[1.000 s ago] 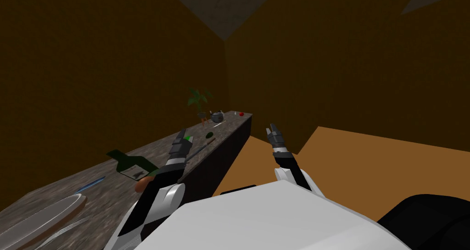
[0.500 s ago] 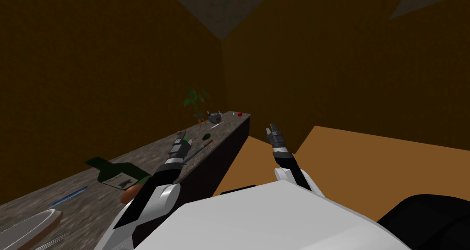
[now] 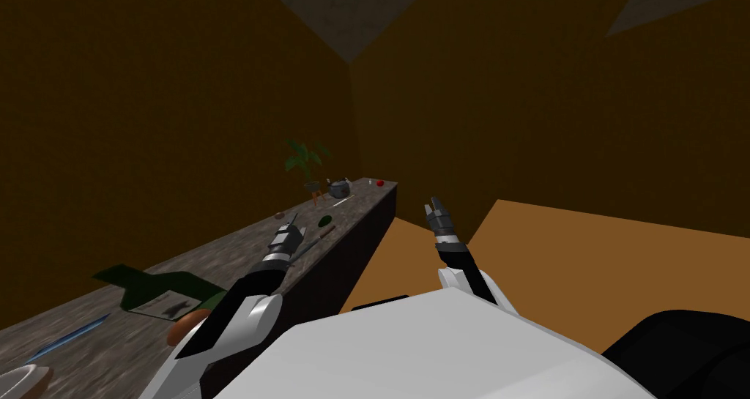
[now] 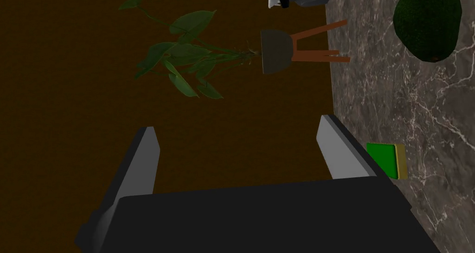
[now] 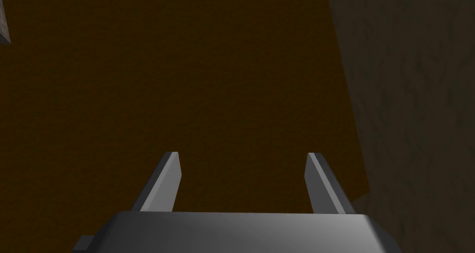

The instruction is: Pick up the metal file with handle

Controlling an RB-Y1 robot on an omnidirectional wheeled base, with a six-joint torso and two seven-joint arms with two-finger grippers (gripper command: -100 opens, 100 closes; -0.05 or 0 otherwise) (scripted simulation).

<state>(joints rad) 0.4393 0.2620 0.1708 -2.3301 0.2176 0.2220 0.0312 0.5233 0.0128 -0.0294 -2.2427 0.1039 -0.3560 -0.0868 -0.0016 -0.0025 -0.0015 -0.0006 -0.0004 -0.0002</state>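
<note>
My left tool hangs over the dark stone tabletop. Its two fingers are spread wide with nothing between them. My right tool is off to the side, over the brown floor, and its fingers are spread too. The long thin dark file with a brown handle lies flat on the tabletop just beside the left tool, on its right side, near the front edge. It points away from me along the tabletop, with the handle at the far end. The left arm is much nearer, so I think it should grab the file by going a bit right and down. Farther on sit a round dark green fruit, a grey kettle and a leafy green plant in a pot.
</note>
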